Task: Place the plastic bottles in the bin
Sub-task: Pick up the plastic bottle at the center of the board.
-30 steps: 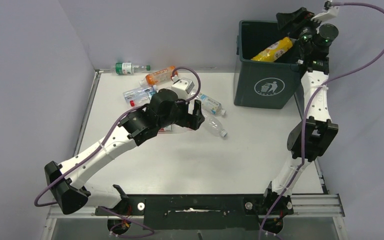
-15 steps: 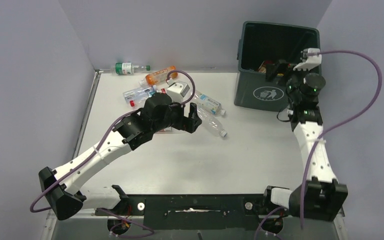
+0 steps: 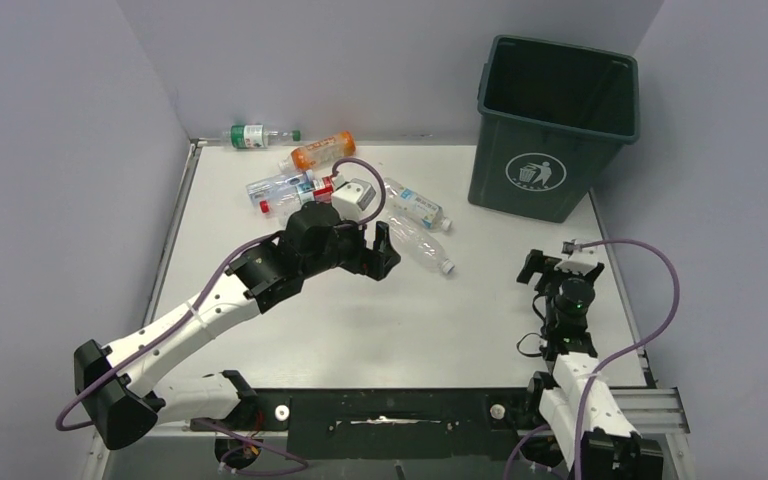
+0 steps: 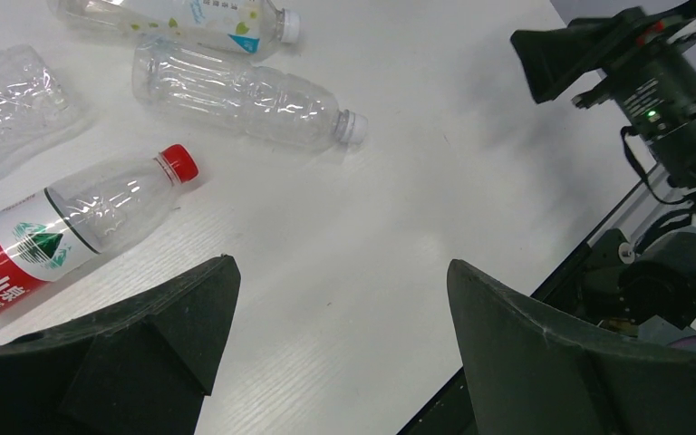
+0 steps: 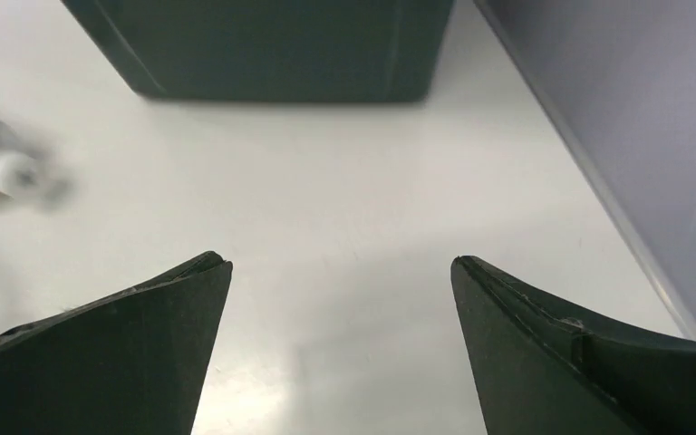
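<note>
Dark green bin (image 3: pixel 505 170) is shown at the far right of the table (image 3: pixel 460 320), and plastic bottles (image 3: pixel 320 153) are seen clustered at the far left. The left gripper (image 4: pixel 340 272) is held wide and empty beside a red-labelled bottle (image 4: pixel 63 231). The right gripper (image 5: pixel 340 263) is spread wide and empty, facing the bin.

the flat white table (image 3: pixel 410 330) carries a large dark green square plastic bin (image 3: pixel 500 185), upright at about 1 o'clock. small plastic bottles lie on their sides toward 11 o'clock: an orange bottle (image 3: pixel 320 152), a clear blue-labelled bottle (image 3: pixel 418 207), a bare clear bottle (image 3: pixel 425 250) just beside it, and a red-capped, red-labelled bottle (image 4: pixel 72 227). a green-labelled bottle (image 3: pixel 250 136) lies at the far rim.
</note>
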### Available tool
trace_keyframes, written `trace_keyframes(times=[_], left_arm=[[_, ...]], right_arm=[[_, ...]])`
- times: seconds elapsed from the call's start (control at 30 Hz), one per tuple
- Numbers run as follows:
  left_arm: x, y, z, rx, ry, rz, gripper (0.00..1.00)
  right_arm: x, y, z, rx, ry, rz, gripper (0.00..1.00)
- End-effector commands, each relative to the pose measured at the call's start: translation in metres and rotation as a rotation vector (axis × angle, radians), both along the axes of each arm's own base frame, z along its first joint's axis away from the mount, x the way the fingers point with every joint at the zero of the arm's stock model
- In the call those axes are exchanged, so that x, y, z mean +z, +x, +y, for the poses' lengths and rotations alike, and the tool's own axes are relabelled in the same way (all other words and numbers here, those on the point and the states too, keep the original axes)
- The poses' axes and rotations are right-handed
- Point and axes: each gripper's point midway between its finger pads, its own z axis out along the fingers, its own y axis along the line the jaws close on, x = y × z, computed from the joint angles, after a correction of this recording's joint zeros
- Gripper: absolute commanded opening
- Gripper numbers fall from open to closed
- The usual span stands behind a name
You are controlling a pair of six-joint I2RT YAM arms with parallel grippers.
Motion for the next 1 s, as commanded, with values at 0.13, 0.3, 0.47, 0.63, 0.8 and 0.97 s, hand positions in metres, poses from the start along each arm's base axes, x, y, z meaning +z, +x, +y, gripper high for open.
trace_keyframes(times=[0.13, 0.3, 0.47, 0.63, 0.8, 0.97], left_arm=[[0.035, 0.002, -0.003, -0.019, -0.083, -0.098, 0.86], [0.031, 0.005, -0.004, -0.018, -0.068, -0.097, 0.86], [0.023, 0.009, -0.005, -0.016, -0.056, -0.092, 0.86], [0.015, 0.011, -0.009, -0.014, -0.055, -0.076, 0.86], [0.007, 0.015, -0.011, 0.0, -0.052, -0.066, 0.86], [-0.004, 0.028, -0.017, 0.02, -0.019, -0.059, 0.86]], right_arm=[[0.013, 0.013, -0.034, -0.182, -0.068, -0.195, 0.98], [-0.008, 0.023, -0.039, -0.205, -0.081, -0.16, 0.98], [-0.023, 0.025, -0.041, -0.216, -0.083, -0.146, 0.98], [-0.03, 0.032, -0.039, -0.213, -0.108, -0.141, 0.98], [-0.05, 0.063, -0.038, -0.148, -0.091, -0.002, 0.98], [-0.051, 0.066, -0.035, -0.103, -0.092, 0.005, 0.98]])
